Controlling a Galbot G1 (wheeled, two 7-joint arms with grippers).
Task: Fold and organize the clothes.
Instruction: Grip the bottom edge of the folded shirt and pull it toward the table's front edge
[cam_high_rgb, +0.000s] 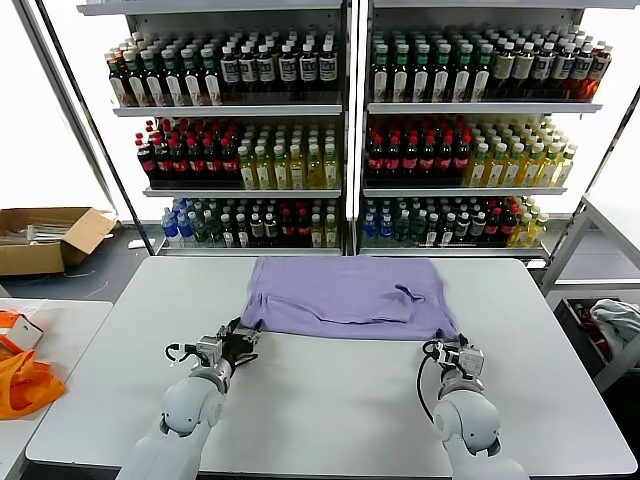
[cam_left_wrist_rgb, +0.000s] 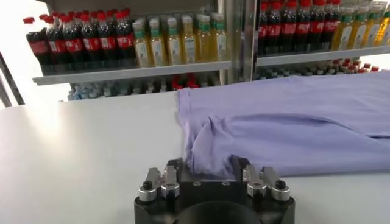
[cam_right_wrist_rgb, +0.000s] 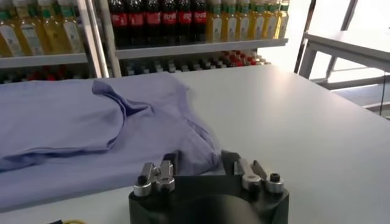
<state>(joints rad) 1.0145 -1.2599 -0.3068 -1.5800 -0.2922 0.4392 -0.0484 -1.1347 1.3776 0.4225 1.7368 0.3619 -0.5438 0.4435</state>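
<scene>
Both your grippers, left gripper (cam_high_rgb: 243, 335) and right gripper (cam_high_rgb: 453, 345), are closing on the near corners of the lavender T-shirt (cam_high_rgb: 345, 295), spread toward the white table's (cam_high_rgb: 330, 400) far edge.

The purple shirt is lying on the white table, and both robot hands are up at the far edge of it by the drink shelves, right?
Not quite. Both hands are at the near edge of the T-shirt, closest to the robot: the left hand at one corner, the right hand at the other. The head view shows it. The shirt does lie on the white table.
</scene>
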